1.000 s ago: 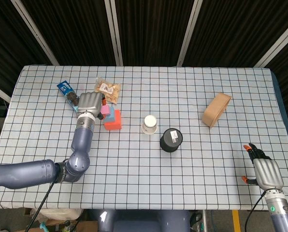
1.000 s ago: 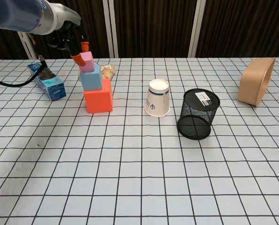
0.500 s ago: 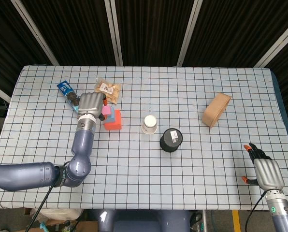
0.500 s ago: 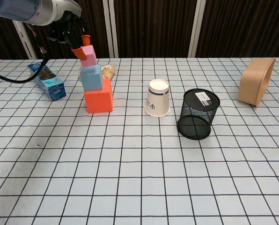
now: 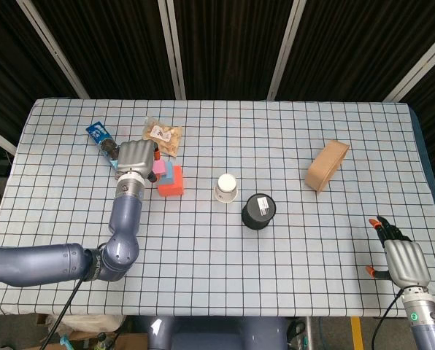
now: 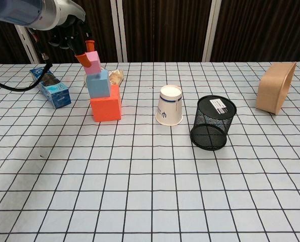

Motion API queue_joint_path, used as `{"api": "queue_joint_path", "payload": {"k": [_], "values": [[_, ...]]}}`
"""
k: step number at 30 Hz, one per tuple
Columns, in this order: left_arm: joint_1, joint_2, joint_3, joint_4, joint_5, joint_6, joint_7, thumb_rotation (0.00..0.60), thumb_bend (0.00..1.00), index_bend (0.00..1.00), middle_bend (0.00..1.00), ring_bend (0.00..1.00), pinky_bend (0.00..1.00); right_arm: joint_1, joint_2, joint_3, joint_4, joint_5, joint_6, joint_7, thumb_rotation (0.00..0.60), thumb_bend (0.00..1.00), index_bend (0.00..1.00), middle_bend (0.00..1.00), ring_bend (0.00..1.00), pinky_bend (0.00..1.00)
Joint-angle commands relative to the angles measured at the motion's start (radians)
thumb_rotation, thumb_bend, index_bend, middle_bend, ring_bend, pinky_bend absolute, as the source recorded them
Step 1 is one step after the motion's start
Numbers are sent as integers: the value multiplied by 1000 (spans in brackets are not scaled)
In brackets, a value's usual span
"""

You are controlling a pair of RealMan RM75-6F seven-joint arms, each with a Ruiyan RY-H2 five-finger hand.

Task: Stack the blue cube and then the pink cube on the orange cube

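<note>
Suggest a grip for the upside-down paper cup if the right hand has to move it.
Probably take the paper cup around its side wall from above. It stands mouth down, so the rim is against the table and there's no opening to reach into. The wall narrows upward, so wrap low for grip. Come from the front: the mesh holder sits close on one side.
</note>
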Motion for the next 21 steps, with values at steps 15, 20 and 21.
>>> {"api": "queue_joint_path", "payload": {"k": [15,20,21], "values": [[-1,-13,10,31,-1,-9,1,600,304,470,902,793,841,3,-5,0,4,7,-8,-7,600,103,124,96,170,369],[2,-14,13,39,0,-12,1,600,304,470,902,793,841,4,-5,0,4,9,-10,-9,600,103,124,96,170,369],[2,-15,14,42,1,-13,1,600,304,470,902,793,841,5,-5,1,3,9,-10,-9,600,103,124,96,170,369]]}}
